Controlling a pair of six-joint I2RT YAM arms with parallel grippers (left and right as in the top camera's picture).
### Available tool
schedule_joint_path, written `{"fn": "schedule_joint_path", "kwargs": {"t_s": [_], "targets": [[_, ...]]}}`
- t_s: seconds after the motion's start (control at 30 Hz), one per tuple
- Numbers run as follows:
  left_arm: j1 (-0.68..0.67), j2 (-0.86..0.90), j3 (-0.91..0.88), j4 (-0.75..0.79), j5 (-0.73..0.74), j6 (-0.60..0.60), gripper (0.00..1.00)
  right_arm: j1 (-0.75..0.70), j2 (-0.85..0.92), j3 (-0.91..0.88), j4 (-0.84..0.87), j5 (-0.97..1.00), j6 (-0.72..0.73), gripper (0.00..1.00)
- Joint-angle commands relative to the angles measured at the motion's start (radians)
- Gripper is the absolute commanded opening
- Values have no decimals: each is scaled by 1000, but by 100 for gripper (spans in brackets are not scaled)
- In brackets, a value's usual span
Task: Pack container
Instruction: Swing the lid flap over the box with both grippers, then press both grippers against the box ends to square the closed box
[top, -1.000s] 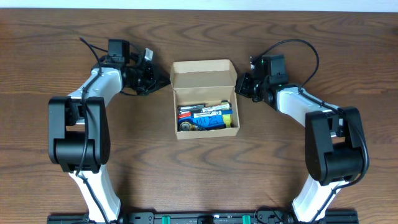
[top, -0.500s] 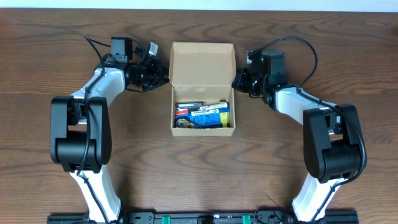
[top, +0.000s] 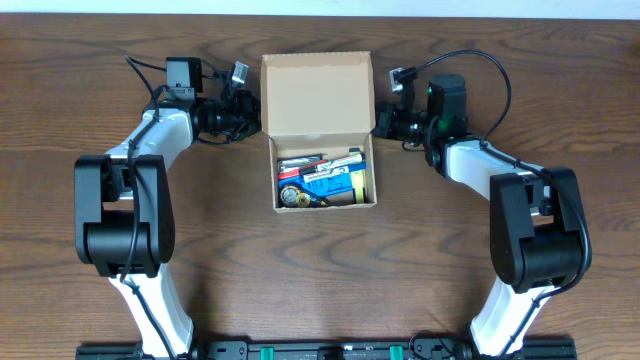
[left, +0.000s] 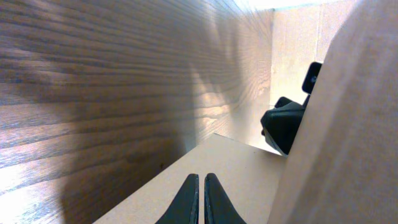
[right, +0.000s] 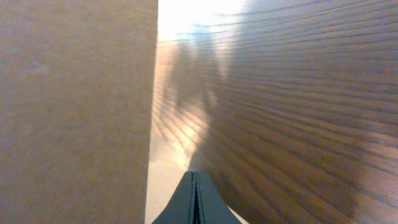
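Left gripper (top: 252, 118), right gripper (top: 378, 122) flank container (top: 316, 95).

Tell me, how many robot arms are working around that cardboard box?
2. The left arm reaches in to the left side of the open cardboard box; the right arm reaches in to its right side. None seems hidden.

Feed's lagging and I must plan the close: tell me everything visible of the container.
The container is a small tan cardboard box in the middle of the table, plain-sided, its hinged flap lid open and swung back to the far side; its exact tilt is unclear. Inside lie pens and markers, showing blue, yellow and red. The left gripper and right gripper, both shut, sit against the flap's left and right edges.
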Motion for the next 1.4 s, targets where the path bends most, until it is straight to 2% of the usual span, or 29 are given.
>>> {"fn": "schedule_joint_path", "kwargs": {"t_s": [0.0,0.2,0.6,0.97,1.03,1.17,1.37], "targets": [[-4,-7,6,2,40,7,6,-8,8,2,7,-101,-31,2],[3,-20,6,6,40,6,6,-26,8,2,18,-128,-30,1],[10,-49,6,66,40,6,7,-48,8,3,151,-165,16,1],[10,-162,6,64,69,32,7,-44,-46,15,140,-223,31,2],[10,-188,6,14,71,69,6,-40,-72,15,107,-232,31,2],[10,-256,6,-169,21,221,6,-34,-151,15,-46,-210,-26,2],[5,-391,6,-491,-159,472,6,11,-341,15,-502,27,-276,2]]}}
